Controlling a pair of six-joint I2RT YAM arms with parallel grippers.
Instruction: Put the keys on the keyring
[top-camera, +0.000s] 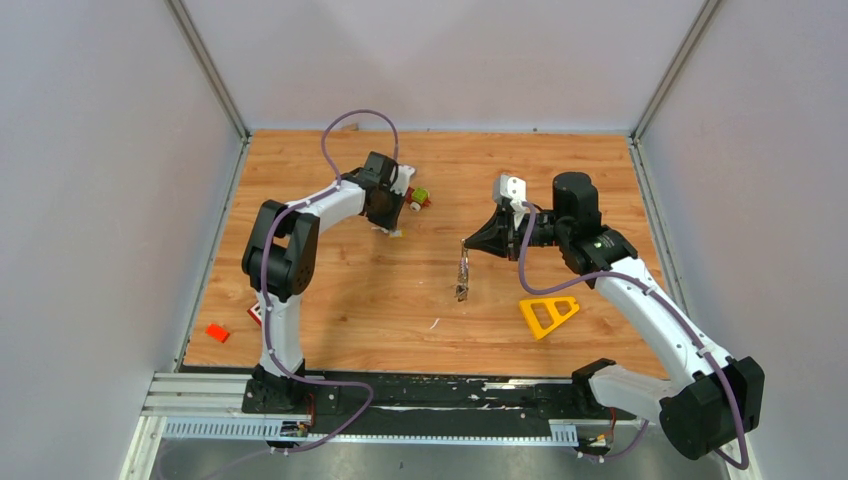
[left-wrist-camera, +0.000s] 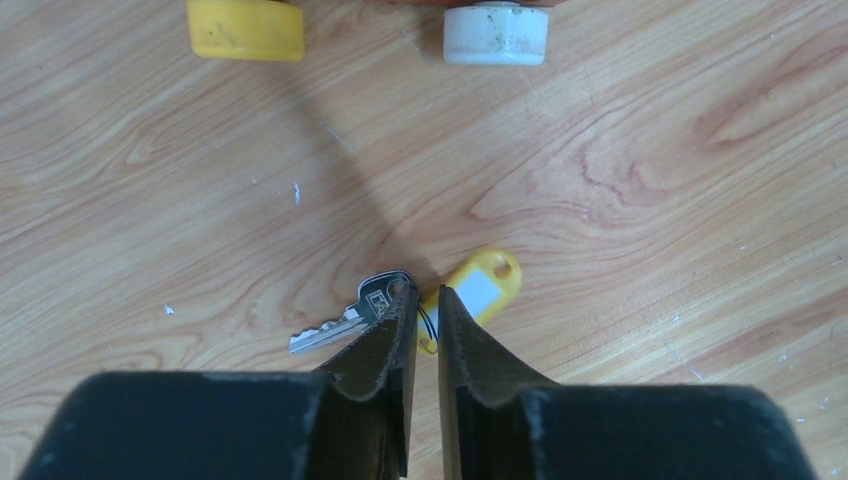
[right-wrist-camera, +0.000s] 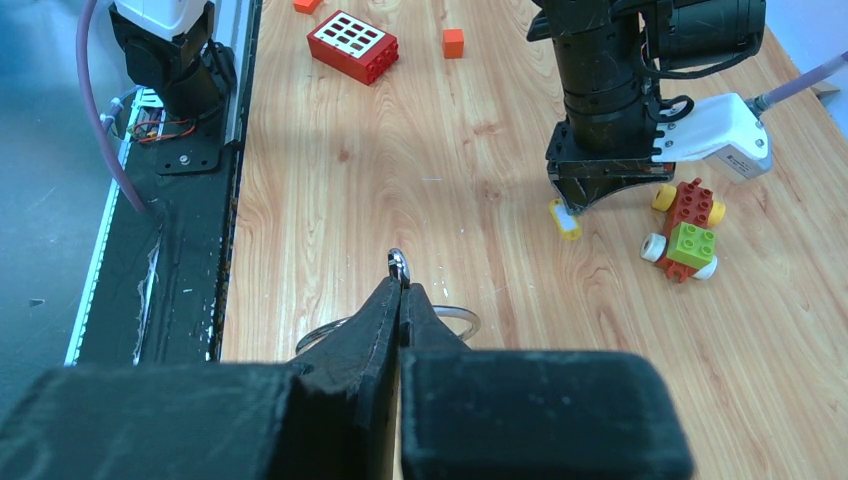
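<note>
Key with tag: light, stiff, slippery, lying flat; we'd pinch tag. Left gripper astride, narrow gap, grip unclear; right gripper clamped on keyring

1. The whole table was viewed steeply from above and behind.
2. The left wrist view was aimed closely downward along the left gripper.
3. The right wrist view was directed low across toward the left arm; the toy car was shared with the overhead view.
</note>
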